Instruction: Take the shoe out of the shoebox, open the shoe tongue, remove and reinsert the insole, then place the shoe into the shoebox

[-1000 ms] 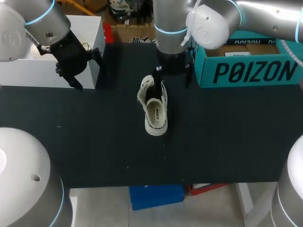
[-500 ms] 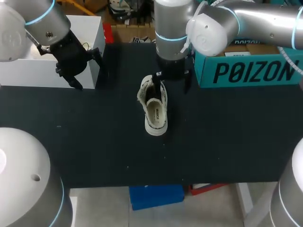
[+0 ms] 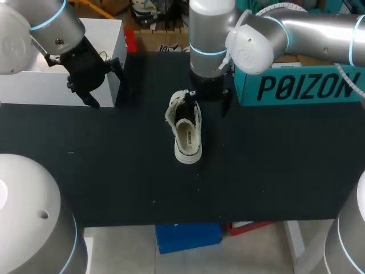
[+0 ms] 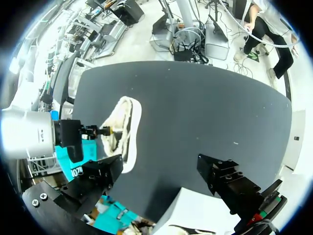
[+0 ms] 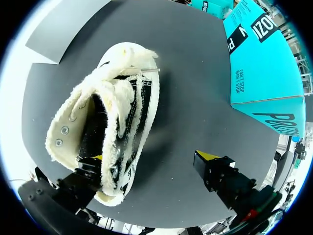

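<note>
A cream canvas shoe (image 3: 186, 130) lies on the black table (image 3: 114, 171), heel toward the front edge, with its tongue spread and its dark inside showing. My right gripper (image 3: 207, 101) hangs open over the toe end of the opening. In the right wrist view one fingertip (image 5: 98, 159) sits inside the shoe (image 5: 110, 122) and the other (image 5: 211, 157) stands clear beside it over bare table. The teal shoebox (image 3: 299, 80) stands at the back right. My left gripper (image 3: 107, 88) is open, far to the left, with nothing between its fingers (image 4: 105, 169); the shoe (image 4: 123, 128) lies well to the right of it.
A white box (image 3: 34, 80) stands at the back left, right behind my left gripper; its edge (image 4: 195, 215) shows under that gripper. The teal shoebox (image 5: 259, 63) is close beside my right arm.
My right gripper has shifted a little toward the shoe, its inner finger now deeper in the opening. The shoe and my left arm have not moved.
</note>
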Tool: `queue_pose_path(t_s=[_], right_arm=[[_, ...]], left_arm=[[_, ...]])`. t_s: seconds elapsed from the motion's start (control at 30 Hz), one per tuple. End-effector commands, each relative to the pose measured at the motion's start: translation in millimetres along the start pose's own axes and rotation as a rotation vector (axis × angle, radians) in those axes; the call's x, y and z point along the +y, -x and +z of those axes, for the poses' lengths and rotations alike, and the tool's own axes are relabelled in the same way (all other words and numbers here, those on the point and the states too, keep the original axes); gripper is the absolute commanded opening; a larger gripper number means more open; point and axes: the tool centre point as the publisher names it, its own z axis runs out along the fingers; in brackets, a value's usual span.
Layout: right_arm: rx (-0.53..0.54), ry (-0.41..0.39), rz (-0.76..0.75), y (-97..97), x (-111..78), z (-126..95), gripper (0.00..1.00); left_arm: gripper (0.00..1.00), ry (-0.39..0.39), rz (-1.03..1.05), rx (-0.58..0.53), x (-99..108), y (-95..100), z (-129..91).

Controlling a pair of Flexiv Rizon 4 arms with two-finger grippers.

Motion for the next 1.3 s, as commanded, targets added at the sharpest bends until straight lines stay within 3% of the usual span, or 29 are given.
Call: queue_pose_path(t_s=[0.03,0.07,0.1,0.13,0.17,0.2,1.3], right_arm=[[0.008,-0.01,0.001,-2.9,4.0,13,1.0],[0.01,-0.012,0.001,-3.6,3.7,15,1.0],[0.011,-0.013,0.002,-4.7,3.3,17,0.92],[0.013,-0.015,0.002,-5.7,2.9,19,0.73],[0.014,-0.017,0.002,-6.3,2.4,22,0.3],[0.015,-0.019,0.001,-7.5,1.9,23,0.0],[0.034,-0.011,-0.002,-10.2,1.3,25,0.0]], left_arm=[[1.0,0.002,0.001,0.001,0,-0.2,0],[1.0,0.002,0.001,0.001,0,-0.2,0],[1.0,0.002,0.001,0.001,0,-0.2,0],[1.0,0.002,0.001,0.001,0,-0.2,0],[1.0,0.002,0.001,0.001,0,-0.2,0],[1.0,0.002,0.001,0.001,0,-0.2,0],[1.0,0.002,0.001,0.001,0,-0.2,0]])
